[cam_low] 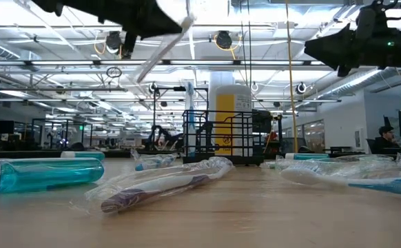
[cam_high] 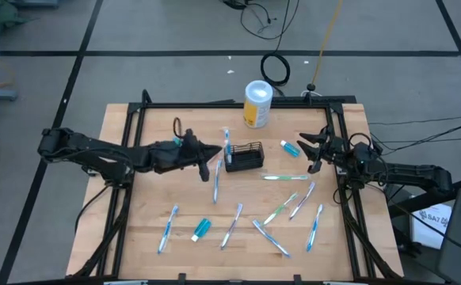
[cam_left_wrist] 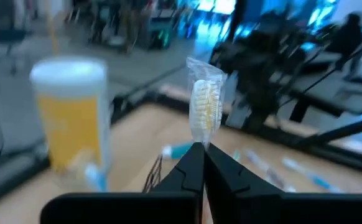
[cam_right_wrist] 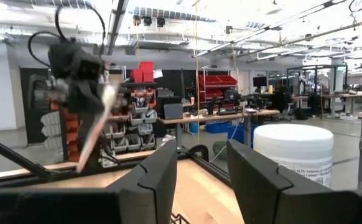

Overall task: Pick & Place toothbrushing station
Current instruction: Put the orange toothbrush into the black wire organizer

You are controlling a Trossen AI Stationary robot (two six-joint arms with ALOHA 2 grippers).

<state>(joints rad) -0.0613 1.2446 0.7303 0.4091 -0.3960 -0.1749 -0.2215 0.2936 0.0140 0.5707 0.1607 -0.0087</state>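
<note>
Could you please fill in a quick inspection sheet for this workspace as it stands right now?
Surface: wooden table, black frame around it.
Job's things: black wire basket mid-table, a toothbrush standing in it.
Clutter: wrapped toothbrushes and two blue tubes scattered; white-and-yellow canister at the far edge.
Grippers: left gripper shut on a wrapped toothbrush, raised beside the basket; right gripper open, empty, at the right side.
Cables: coiled black cable on the floor.
Surroundings: open lab; a person seated far right in the low view.

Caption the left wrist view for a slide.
Left gripper shut on a wrapped toothbrush, canister beyond.
</note>
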